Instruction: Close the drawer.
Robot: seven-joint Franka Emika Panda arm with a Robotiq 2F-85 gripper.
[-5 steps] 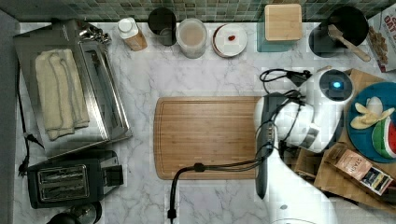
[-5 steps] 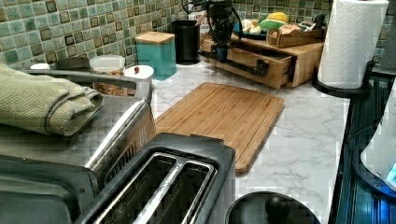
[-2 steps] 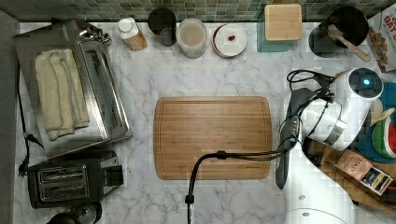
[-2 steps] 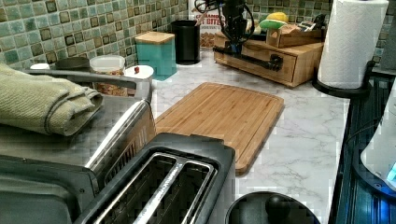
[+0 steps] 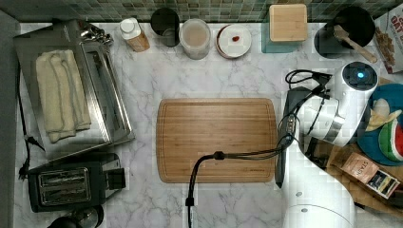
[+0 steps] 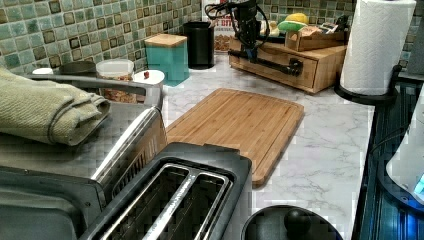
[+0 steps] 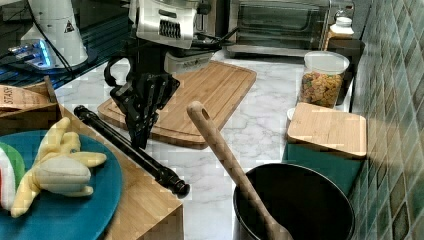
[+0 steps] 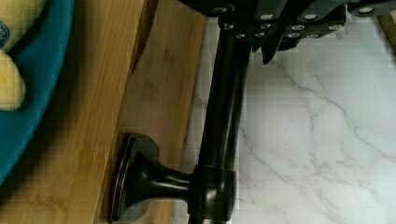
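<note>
The drawer [image 6: 278, 71] sits in a low wooden box, its light-wood front about flush with the box face; its floor and side walls are hidden inside. A dark bar handle [image 6: 266, 58] runs along the front, also clear as handle [image 7: 131, 151] and handle [image 8: 224, 116] beside the drawer front [image 8: 156, 93]. My gripper [image 7: 140, 137] points down with its fingers drawn together, resting against the handle's outer side. In the left view the gripper [image 6: 248, 44] stands a little left of the handle's middle.
A blue plate [image 7: 75, 200] with toy food lies on the box top. A cutting board [image 5: 216, 140] lies on the marble in front of the box. Paper towel roll [image 6: 375, 47], black pot with a wooden spoon [image 7: 295, 205], teal canister [image 7: 327, 132], toaster [image 5: 71, 185].
The arm has moved to the top view's right, off the cutting board, and the drawer has slid into the box, from well pulled out to about flush.
</note>
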